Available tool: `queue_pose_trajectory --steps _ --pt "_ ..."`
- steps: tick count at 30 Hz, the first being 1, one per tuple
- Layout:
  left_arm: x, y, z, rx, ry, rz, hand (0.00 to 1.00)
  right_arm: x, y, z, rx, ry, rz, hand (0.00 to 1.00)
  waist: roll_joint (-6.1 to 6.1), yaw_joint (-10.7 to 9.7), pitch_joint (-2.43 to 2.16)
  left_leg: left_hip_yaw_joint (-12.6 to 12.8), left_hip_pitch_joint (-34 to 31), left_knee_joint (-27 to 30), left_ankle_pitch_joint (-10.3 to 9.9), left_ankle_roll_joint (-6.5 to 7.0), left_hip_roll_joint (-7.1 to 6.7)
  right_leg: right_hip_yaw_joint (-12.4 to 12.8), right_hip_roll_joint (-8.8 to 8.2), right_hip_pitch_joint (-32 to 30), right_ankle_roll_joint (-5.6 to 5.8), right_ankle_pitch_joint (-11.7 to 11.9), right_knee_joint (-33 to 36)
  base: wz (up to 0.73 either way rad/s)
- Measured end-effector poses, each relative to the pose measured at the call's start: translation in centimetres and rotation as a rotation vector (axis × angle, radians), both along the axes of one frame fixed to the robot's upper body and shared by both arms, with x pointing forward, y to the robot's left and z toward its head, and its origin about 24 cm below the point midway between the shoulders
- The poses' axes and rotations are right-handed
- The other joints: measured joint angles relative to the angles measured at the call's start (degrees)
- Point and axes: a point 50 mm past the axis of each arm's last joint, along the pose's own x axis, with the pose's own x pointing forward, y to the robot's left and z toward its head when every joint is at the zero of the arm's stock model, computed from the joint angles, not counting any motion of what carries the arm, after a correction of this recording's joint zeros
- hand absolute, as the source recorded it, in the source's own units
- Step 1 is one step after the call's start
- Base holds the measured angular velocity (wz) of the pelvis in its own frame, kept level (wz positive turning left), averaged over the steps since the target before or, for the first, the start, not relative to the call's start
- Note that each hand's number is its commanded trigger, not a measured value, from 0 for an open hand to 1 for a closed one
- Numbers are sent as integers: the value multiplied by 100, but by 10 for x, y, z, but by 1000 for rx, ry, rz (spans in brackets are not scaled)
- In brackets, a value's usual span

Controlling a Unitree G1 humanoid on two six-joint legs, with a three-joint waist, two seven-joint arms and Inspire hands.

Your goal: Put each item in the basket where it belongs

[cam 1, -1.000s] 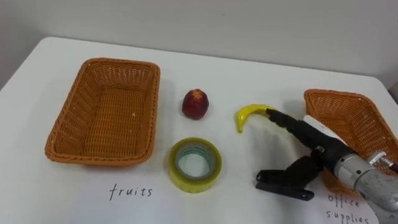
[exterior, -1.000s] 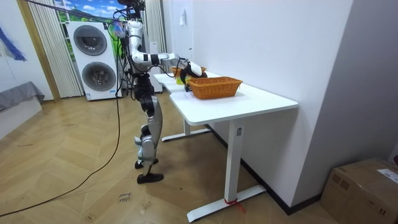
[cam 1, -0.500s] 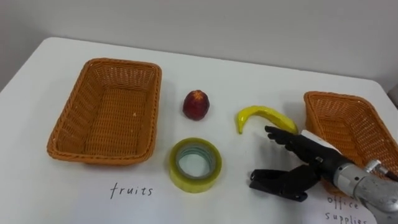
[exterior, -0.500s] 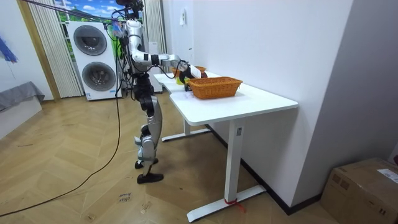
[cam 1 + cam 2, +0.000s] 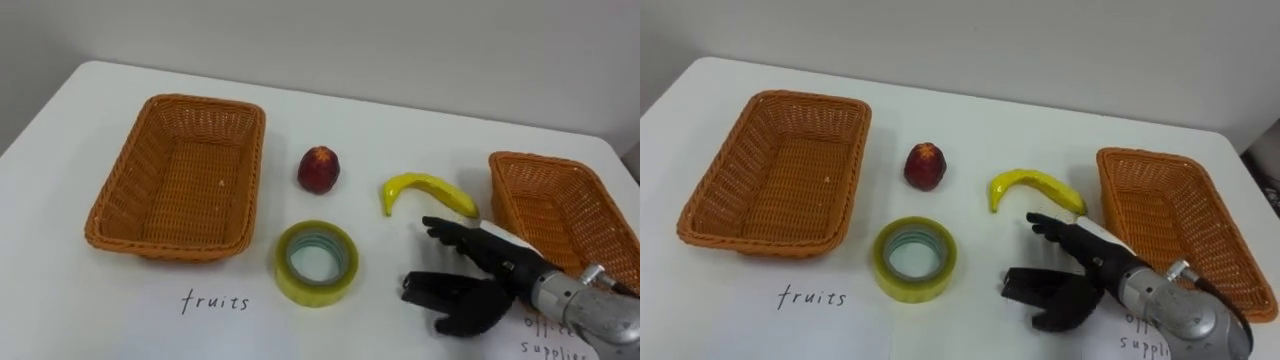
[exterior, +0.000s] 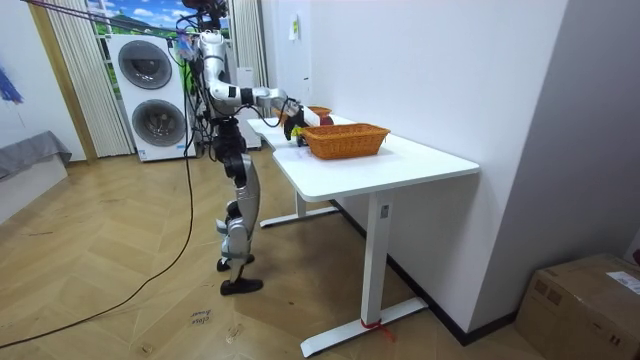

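A yellow banana [image 5: 425, 189] lies on the white table [image 5: 380, 130], just left of the empty right wicker basket [image 5: 497, 195]. A red apple [image 5: 318, 168] sits at mid table, and a roll of yellowish tape [image 5: 317, 262] lies in front of it. To the left stands an empty wicker basket [image 5: 130, 195]. My right hand [image 5: 478, 282] hovers low at the front right, a little in front of the banana and apart from it. It is open, with fingers stretched toward the tape and nothing in it.
Handwritten labels on the table read "fruits" [image 5: 214, 301] before the left basket and "office supplies" [image 5: 550, 335] before the right one. In the room view I stand at the far end of the white desk [image 6: 400, 165], with washing machines [image 6: 150, 95] behind me.
My right hand has drawn back from the banana's right end toward the table's front edge, still holding nothing. The banana stays where it lay. The view has shifted slightly.
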Motion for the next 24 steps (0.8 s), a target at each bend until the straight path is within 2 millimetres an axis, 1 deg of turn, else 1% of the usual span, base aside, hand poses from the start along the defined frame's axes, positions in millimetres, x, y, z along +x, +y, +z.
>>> queue_pose_trajectory --steps 5,9,10,12,15,16,19,24 --pt "3 -1 0 0 -9 -15 0 1 1 2 -19 -21 7 0 14 -9 -2 2 -40 1 0 1 -2 8 1 -35 1 10 2 0" --pt "0 -3 -1 0 -1 -21 0 3 1 7 -35 -55 -4 0 89 -34 2 3 -77 58 1 3 -3 11 1 -32 -1 19 1 0" --pt "1 -4 -1 -1 -1 -18 0 4 2 11 -41 -77 -4 0 124 -47 15 2 -79 55 1 3 -3 14 2 -36 -1 19 1 0" --pt "-1 -4 -2 4 5 -13 0 6 5 20 -45 -125 2 0 175 -51 25 2 -81 45 2 3 -2 12 4 -40 -1 19 -2 0" --pt "-4 -5 -2 11 12 -9 0 9 6 34 -56 -204 -3 0 223 -54 26 1 -80 36 2 2 0 5 7 -37 -2 19 -13 0" --pt "-6 -6 -3 8 16 -7 0 9 8 39 -61 -236 -3 0 231 -56 31 1 -80 36 2 2 1 5 8 -37 -2 19 -14 0" --pt "-9 -9 -4 -1 24 -1 0 10 9 46 -68 -282 1 0 227 -61 31 -3 -81 37 2 2 -2 -19 1 -30 -1 19 -17 0" --pt "-13 -10 -5 -7 33 2 0 11 10 50 -72 -310 4 0 213 -66 30 -7 -82 39 2 3 -5 -50 -12 -24 -1 19 -17 0"
